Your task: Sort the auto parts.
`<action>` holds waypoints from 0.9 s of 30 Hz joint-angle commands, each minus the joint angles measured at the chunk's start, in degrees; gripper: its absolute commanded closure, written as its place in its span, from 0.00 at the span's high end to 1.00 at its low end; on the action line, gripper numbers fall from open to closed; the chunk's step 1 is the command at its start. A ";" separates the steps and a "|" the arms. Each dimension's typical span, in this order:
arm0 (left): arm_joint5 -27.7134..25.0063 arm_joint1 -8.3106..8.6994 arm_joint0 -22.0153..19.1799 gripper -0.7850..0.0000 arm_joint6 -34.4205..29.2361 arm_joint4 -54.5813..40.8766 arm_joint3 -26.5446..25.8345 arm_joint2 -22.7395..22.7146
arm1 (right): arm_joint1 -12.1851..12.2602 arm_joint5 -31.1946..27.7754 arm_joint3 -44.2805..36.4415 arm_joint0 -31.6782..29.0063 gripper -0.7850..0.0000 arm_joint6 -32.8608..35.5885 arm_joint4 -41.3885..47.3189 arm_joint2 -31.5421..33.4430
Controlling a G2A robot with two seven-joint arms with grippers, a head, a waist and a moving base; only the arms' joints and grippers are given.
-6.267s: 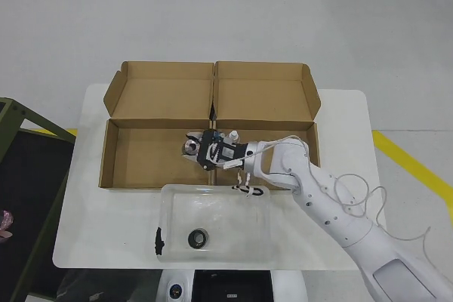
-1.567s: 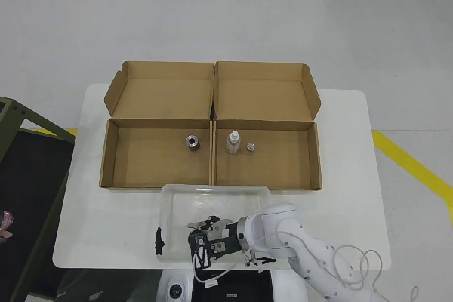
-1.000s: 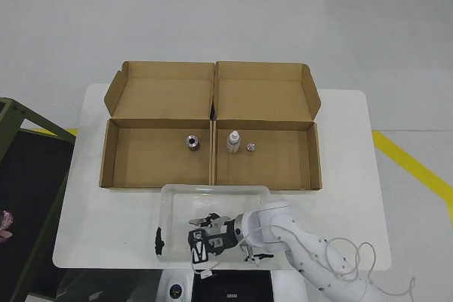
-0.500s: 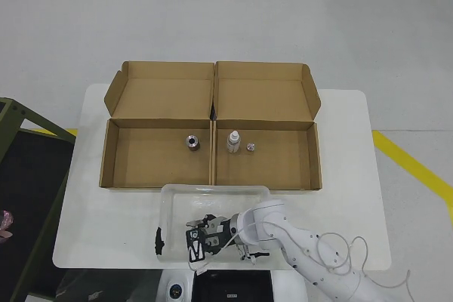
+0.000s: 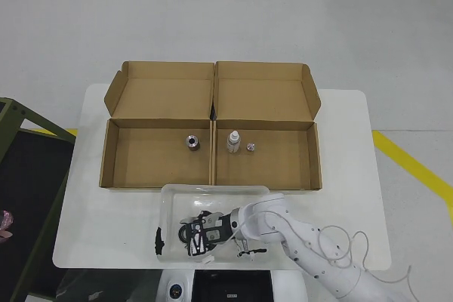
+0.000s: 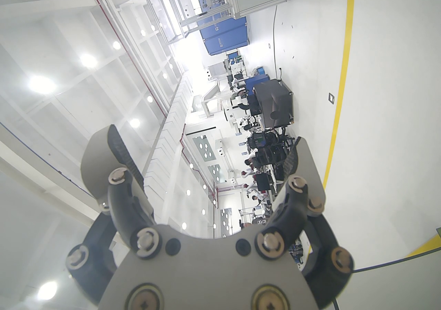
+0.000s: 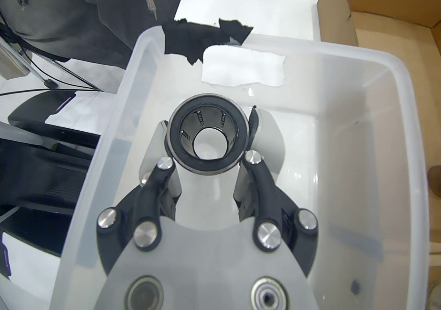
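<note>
One right gripper (image 7: 208,128) clamped around bearing (image 7: 208,166), inside clear bin (image 7: 344,90)

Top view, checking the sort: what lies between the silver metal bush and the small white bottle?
The brown cardboard boxes' adjoining side walls, in the top view.

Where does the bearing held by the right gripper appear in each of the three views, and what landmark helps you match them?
Top view: the bearing sits in the right gripper, over the clear tub's end near the taped rim.
Right wrist view: the bearing is clamped between the fingers, hole toward the camera, tub below.
Left wrist view: this camera faces up into the hall.
Shared landmark: black tape on the tub's rim.
</note>
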 commanded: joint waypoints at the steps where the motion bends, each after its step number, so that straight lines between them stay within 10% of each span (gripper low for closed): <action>1: 0.00 0.00 0.00 1.00 0.00 0.00 0.00 0.00 | 0.09 0.10 -0.32 0.12 0.00 -0.67 0.30 0.44; 27: 0.00 0.00 0.00 1.00 0.00 0.00 0.00 0.00 | 0.98 2.85 -8.01 2.86 0.00 -3.91 4.01 5.60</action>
